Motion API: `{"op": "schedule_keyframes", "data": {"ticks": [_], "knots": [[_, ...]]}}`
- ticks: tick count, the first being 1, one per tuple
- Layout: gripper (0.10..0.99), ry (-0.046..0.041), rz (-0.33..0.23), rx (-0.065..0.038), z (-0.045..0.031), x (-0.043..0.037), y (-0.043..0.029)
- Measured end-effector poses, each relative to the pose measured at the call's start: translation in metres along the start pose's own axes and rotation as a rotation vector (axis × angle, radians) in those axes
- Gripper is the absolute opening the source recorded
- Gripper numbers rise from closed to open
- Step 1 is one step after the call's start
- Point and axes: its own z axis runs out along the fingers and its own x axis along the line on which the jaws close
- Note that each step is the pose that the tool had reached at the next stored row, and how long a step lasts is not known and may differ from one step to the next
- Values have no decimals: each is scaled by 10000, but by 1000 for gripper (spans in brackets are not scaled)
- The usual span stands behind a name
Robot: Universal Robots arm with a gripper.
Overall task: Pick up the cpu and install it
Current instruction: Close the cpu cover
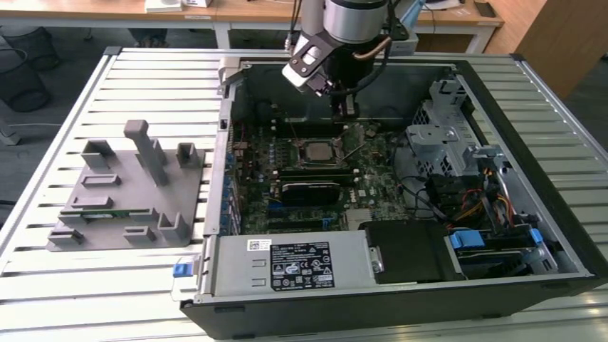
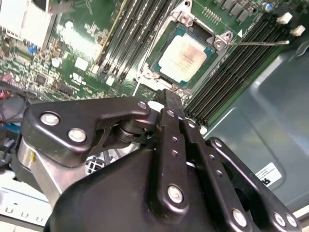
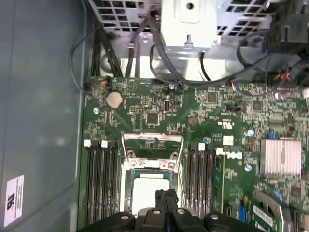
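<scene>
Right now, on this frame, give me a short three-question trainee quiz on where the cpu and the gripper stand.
1. True or false: the cpu lies in its socket on the motherboard.
2. The gripper is: A) shut on the cpu; B) shut, empty, near the cpu; C) wide open.
3. Fill in: the grey fixture stands on the exterior view's ____ of the computer case.
Key: 1 true; 2 B; 3 left.

cpu (image 3: 144,195) partly behind fingers (image 3: 161,200), case wall (image 3: 43,121) cropped
</scene>
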Motion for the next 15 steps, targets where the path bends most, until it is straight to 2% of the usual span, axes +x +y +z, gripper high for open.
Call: {"op": "schedule_keyframes", "data": {"ticks": [3,6,15], "knots": [[106,5,-232,4,7,-1,35],[106,4,-257,18,19,2,111],[106,-64,-262,45,48,54,249]]}}
